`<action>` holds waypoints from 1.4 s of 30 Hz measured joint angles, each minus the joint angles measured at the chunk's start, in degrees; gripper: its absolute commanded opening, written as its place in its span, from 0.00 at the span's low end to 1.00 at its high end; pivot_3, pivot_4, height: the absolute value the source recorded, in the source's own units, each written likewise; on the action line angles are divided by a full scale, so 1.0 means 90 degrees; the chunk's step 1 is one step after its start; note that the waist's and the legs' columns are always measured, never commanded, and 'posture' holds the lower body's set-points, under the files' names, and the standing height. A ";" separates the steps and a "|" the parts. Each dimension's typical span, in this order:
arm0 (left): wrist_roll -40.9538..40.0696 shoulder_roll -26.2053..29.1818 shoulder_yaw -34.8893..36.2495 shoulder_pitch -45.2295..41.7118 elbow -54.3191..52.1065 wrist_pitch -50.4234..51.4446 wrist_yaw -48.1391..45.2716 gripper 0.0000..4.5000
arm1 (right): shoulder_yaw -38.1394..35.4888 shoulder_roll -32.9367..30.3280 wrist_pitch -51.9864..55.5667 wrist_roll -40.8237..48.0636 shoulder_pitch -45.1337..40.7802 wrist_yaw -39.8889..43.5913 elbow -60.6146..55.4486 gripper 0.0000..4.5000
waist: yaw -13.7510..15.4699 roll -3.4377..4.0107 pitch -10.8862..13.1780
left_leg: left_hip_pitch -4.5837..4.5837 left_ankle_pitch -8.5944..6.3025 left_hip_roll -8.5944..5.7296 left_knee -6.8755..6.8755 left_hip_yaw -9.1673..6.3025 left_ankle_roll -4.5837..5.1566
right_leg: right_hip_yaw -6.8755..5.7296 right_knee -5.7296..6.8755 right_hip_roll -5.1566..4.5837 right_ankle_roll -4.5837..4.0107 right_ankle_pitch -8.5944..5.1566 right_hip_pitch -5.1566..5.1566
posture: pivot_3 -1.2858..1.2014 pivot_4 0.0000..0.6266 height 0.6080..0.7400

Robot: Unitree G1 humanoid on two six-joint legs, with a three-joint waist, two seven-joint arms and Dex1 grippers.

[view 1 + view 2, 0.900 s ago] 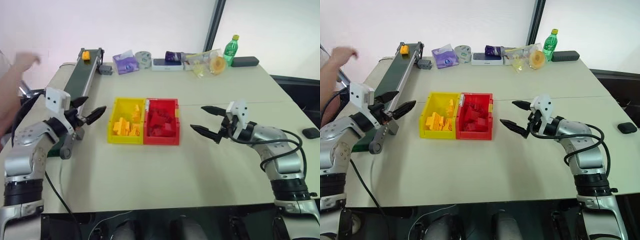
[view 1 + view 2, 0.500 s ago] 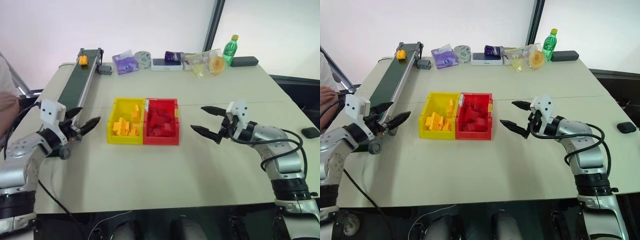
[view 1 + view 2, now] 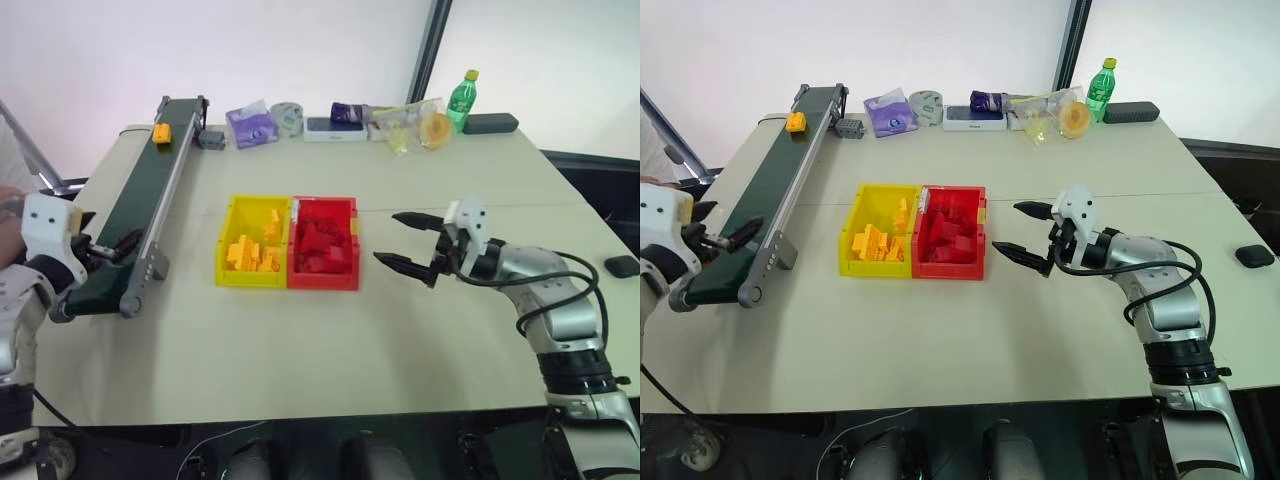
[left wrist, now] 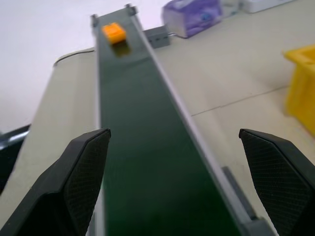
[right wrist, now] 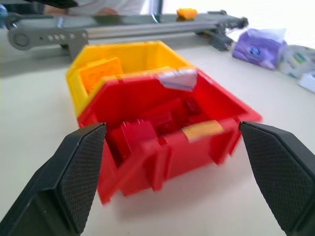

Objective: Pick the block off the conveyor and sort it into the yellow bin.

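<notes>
**Left wrist view: block at the far end of the belt, gripper waiting at the near end**

Left wrist view frames the block, small and orange-yellow, lying on the dark green conveyor close to its far end, well apart from the two black fingers that rise at either side of the belt. Those fingers are spread wide and nothing is held between them. Seen from the head camera, the left gripper is stationed at the conveyor's near end, pointing along the belt toward the block.

The step in hand is judged to be the wait or approach before the pick: no grasp has been made and the block is not yet within reach. The next move is thought to call for the block to be carried down the conveyor, or for the gripper to be advanced along it, until the block sits between the fingers, which must then be closed on it.

Beside the conveyor, on the table, the yellow bin stands joined to a red bin; several yellow blocks are already inside it. Beyond the red bin, farther from the conveyor, the right gripper hovers with its fingers apart and empty.
</notes>
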 measured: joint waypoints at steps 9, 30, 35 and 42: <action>0.0338 0.0002 -0.0025 -0.0312 0.0168 0.0397 0.0662 0.98 | 0.0212 0.0017 0.0197 0.0067 -0.0039 0.0180 -0.0167 1.00 | -0.0009 -0.0002 0.0000 | 0.0000 0.0000 0.0001 -0.0002 0.0001 -0.0001 | 0.0000 0.0000 0.0001 0.0000 0.0000 -0.0002 | 0.52 0.24 1.00; -0.0118 -0.0495 -0.0026 -0.0717 0.0108 0.0526 0.0588 0.98 | 0.0203 0.0029 0.0086 0.0043 0.0055 -0.0007 -0.0192 1.00 | -0.0011 -0.0002 0.0000 | 0.0000 0.0000 0.0001 0.0000 0.0001 -0.0001 | -0.0001 0.0001 0.0003 0.0000 0.0000 -0.0001 | 0.52 0.24 1.00; -0.0154 -0.0473 0.0079 -0.1051 0.0875 0.0821 0.0785 0.98 | 0.0198 0.0028 0.0086 0.0042 0.0078 -0.0024 -0.0215 1.00 | 0.0010 -0.0004 0.0001 | 0.0000 0.0000 0.0001 0.0003 0.0001 -0.0001 | -0.0002 0.0001 0.0004 0.0000 0.0000 0.0000 | 0.52 0.24 1.00; 0.0147 -0.0161 -0.0259 -0.2664 0.2776 0.0741 0.0761 0.98 | 0.0210 0.0042 0.0102 0.0044 0.0067 -0.0031 -0.0262 1.00 | 0.0044 -0.0012 0.0000 | -0.0001 0.0000 -0.0002 0.0007 0.0003 -0.0001 | -0.0017 0.0004 0.0003 0.0001 0.0000 0.0001 | 0.52 0.24 1.00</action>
